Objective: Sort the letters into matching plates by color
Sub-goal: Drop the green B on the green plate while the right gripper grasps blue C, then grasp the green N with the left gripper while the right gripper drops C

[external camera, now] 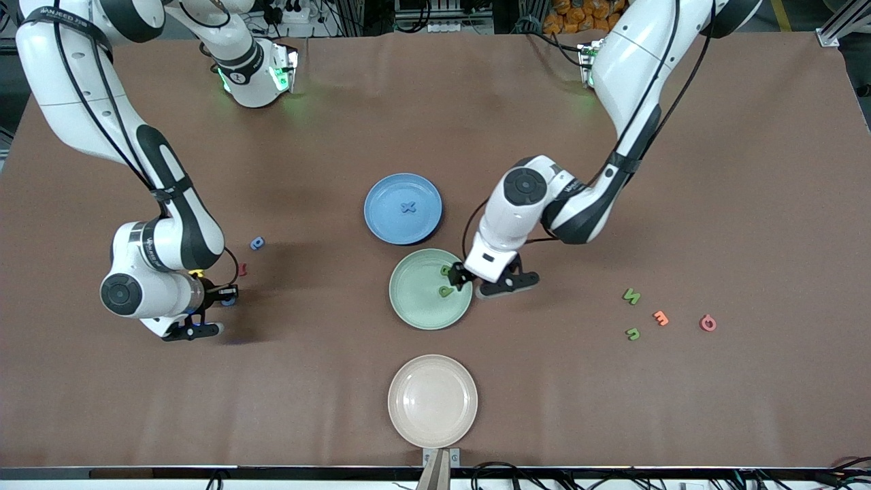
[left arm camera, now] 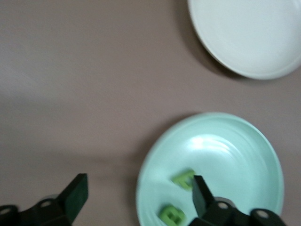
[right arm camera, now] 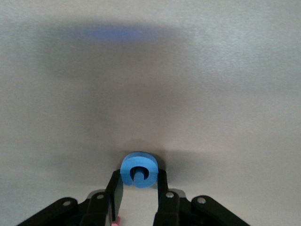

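We saw the left arm reach down from its base, elbow bent, its wrist tipped over the rim of the green plate on the side toward its own end of the bench. The left tool hung there with its fingers spread wide and holding nothing. In the left wrist view two green letters lay in that plate just beside one finger, apart from it.

The right arm folded low at its own end of the bench, forearm sloping down from the elbow to a wrist close above the surface. The right tool was clamped on a blue letter, a rounded curl pinched between both fingers.

The blue plate sat farther from the front camera than the green plate, almost touching it, with a blue X lying in it. Another blue letter rested on the bench near the right arm's wrist, with a dark red letter close by.

Toward the left arm's end, two more green letters lay on the bench, well apart from the plates, alongside an orange letter and a pink letter. A beige plate sat nearest the front camera.
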Controlling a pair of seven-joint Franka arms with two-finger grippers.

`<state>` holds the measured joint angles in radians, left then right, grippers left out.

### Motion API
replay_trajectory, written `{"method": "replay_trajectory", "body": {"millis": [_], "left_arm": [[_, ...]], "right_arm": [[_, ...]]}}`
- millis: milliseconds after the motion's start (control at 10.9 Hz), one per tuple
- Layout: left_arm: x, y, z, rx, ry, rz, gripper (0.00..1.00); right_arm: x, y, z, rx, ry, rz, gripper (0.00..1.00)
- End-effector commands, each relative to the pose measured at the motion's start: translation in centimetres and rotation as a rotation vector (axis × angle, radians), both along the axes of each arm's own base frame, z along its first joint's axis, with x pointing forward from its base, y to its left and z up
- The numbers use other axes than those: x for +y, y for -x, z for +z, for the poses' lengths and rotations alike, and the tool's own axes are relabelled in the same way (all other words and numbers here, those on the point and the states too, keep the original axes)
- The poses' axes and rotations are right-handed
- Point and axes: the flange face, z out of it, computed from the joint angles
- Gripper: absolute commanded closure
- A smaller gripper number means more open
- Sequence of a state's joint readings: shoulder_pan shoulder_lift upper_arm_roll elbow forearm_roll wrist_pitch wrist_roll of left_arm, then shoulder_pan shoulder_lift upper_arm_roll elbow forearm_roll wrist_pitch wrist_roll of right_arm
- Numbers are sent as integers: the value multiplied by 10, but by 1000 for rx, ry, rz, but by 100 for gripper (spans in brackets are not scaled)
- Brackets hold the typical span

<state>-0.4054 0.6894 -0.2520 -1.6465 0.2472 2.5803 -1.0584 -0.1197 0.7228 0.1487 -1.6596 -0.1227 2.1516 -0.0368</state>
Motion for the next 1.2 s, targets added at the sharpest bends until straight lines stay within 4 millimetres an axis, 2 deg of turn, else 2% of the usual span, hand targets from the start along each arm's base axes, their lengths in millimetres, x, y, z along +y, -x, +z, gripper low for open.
{"method": "replay_trajectory", "body": {"millis": [0,92,276,369,553,829,921,1106], "left_arm": [[74,-40,-16,31,-127,0,0],[112,-55,-21,63,-165,-12,0],[185,-75,-27,136,-246,-143,0],[204,-74,-32,169,-271,-226,0],[235,-69,-45,206,-282,-260,0],[292,-67,-40,238,-264,-150,0],[319,-65,-34,242,-251,-93,0],[346,-57,-26,235,-218,-6,0]], "right_arm": [[23,-4,17,-18,-28,30,90],[28,-3,16,-14,-29,33,90],[32,-1,18,-3,-27,38,91],[37,1,20,15,-36,37,91],[64,6,33,41,-50,-2,91],[125,21,63,76,-84,66,91],[151,29,75,89,-101,116,91],[207,54,90,102,-99,200,91]]}}
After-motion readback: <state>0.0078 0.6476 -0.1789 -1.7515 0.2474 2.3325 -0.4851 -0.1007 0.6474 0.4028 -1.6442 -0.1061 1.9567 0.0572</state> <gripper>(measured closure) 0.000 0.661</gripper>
